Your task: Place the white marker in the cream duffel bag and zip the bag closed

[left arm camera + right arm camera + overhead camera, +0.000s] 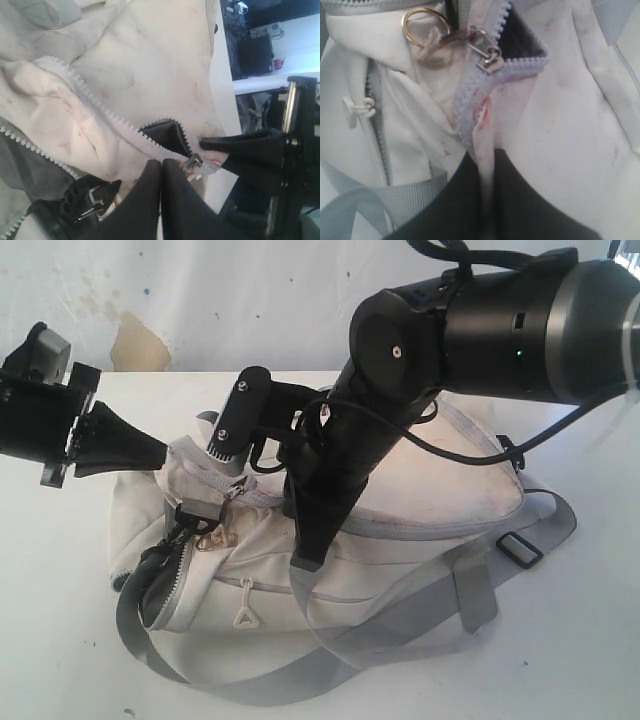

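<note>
The cream duffel bag (440,480) lies on its side on the white table (585,640). Its top zipper slider (194,162) (488,56) sits near one end, with a small gap of dark lining (167,135) showing beside it. My left gripper (160,452) (161,164) is shut, its tips in the air short of the slider, and nothing shows between the fingers. My right gripper (305,558) (487,155) is shut on a fold of the bag's fabric below the slider. The white marker is hidden.
A grey shoulder strap (400,620) loops over the table in front of the bag, with a black buckle (520,548) at the right. A gold ring (425,25) hangs near the slider. An end pocket (160,580) gapes dark. The right arm (480,330) hangs over the bag.
</note>
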